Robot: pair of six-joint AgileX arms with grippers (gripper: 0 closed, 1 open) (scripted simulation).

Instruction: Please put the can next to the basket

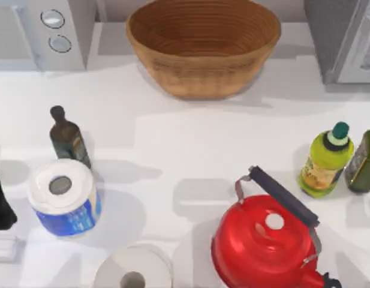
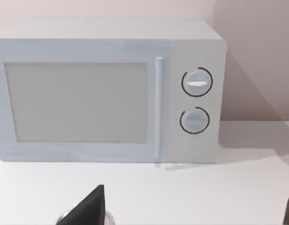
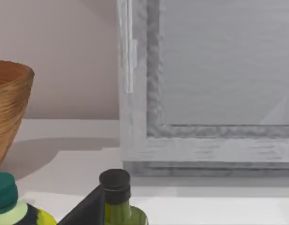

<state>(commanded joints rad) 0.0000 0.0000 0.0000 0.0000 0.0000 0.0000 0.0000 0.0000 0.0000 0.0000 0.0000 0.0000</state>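
The basket [image 1: 202, 75] is a wide tan wicker bowl at the back middle of the table; its rim [image 3: 11, 103] also shows in the right wrist view. The can's top shows at the bottom edge of the left wrist view. My left arm [image 1: 0, 201] is a dark shape at the table's left edge, near the front. A dark part of my left gripper [image 2: 90, 206] points toward the microwave, with the can's silver top partly behind it. A dark part of my right gripper [image 3: 83, 211] sits low beside the olive bottle.
Microwave [image 1: 47, 30] back left, grey appliance [image 1: 346, 36] back right. Dark bottle [image 1: 68, 139], blue-wrapped paper roll [image 1: 63, 195] and white roll [image 1: 134, 273] stand front left. Red kettle [image 1: 262, 240], yellow-green bottle [image 1: 325, 162] and olive bottle [image 1: 363, 162] stand front right.
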